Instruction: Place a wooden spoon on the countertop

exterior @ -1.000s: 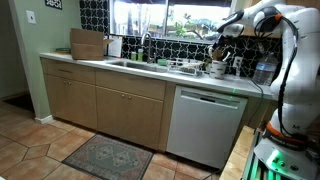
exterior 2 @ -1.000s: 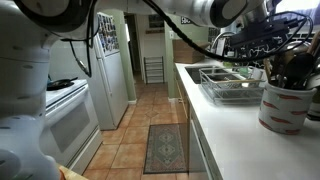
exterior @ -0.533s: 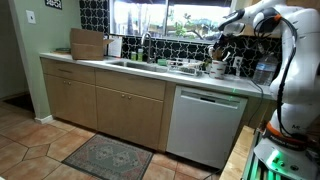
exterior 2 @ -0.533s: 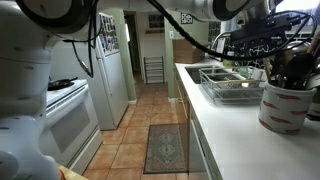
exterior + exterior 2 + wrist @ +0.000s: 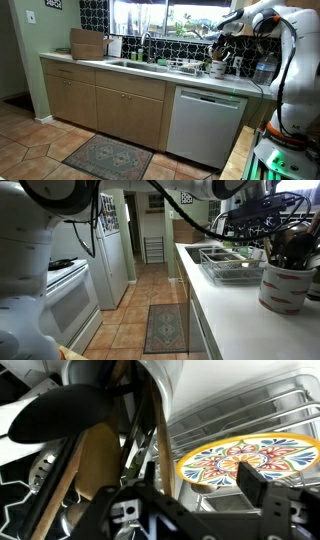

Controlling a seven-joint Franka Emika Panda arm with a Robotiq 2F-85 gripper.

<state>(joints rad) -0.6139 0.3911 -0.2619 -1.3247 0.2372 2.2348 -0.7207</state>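
Daylight floods through the window (image 5: 165, 20) — interior dim, wrist view close and blurred.

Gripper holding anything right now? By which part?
Nothing. The gripper is open over the utensil jar; the wooden spoon inside is not yet gripped.

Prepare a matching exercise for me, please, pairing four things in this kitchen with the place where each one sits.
Things:
1 rug
2 patterned plate
3 dishwasher
4 wooden spoon

Places:
A under the countertop
B beside a black spoon
C on the tiled floor
D in the wire dish rack

Pairs: 1-C; 2-D; 3-A; 4-B
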